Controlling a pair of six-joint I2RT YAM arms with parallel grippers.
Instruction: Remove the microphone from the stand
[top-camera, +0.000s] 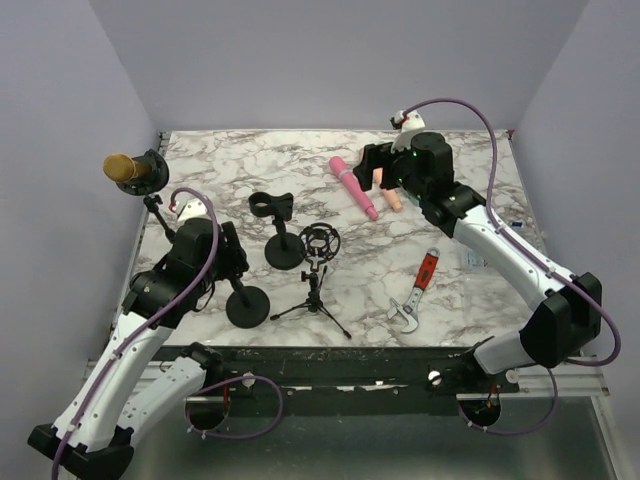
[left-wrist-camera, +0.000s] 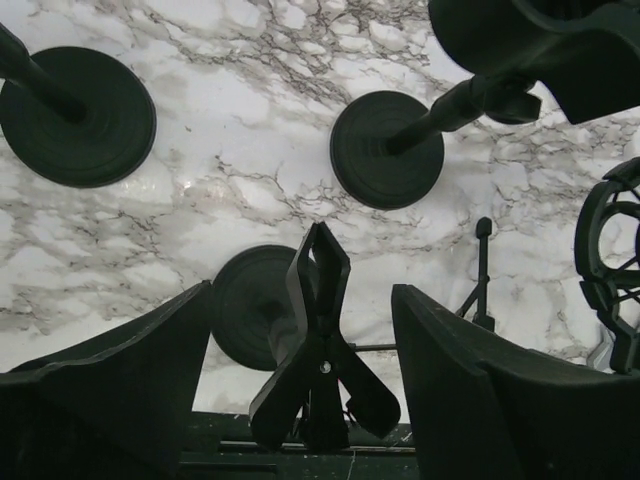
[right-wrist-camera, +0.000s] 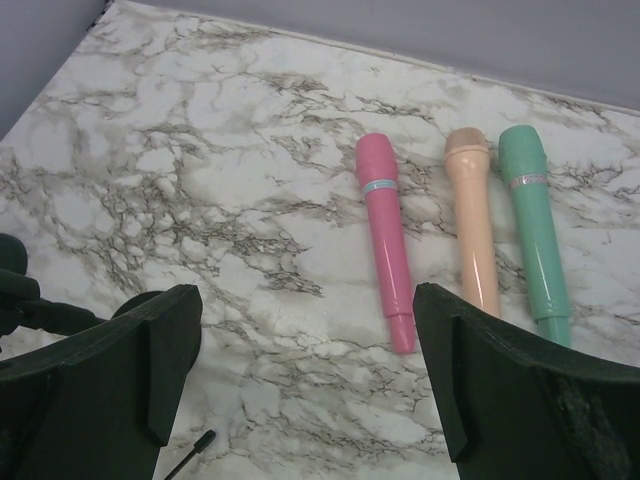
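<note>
A gold microphone (top-camera: 120, 167) sits in the black holder (top-camera: 152, 170) of a stand at the far left and sticks out past the table's left edge. That stand's base (left-wrist-camera: 75, 115) shows in the left wrist view. My left gripper (top-camera: 232, 262) is open, well to the right of and nearer than the microphone. Its fingers straddle, without touching, the black spring clip (left-wrist-camera: 318, 340) on top of another stand, whose base (top-camera: 247, 306) is near the front edge. My right gripper (top-camera: 372, 165) is open and empty towards the back, just right of centre.
An empty stand with a round holder (top-camera: 272, 207) and a small tripod with a shock mount (top-camera: 320, 242) stand mid-table. Pink (right-wrist-camera: 385, 235), peach (right-wrist-camera: 473, 220) and green (right-wrist-camera: 533, 225) microphones lie under my right gripper (right-wrist-camera: 308, 300). A red-handled wrench (top-camera: 418, 290) lies front right.
</note>
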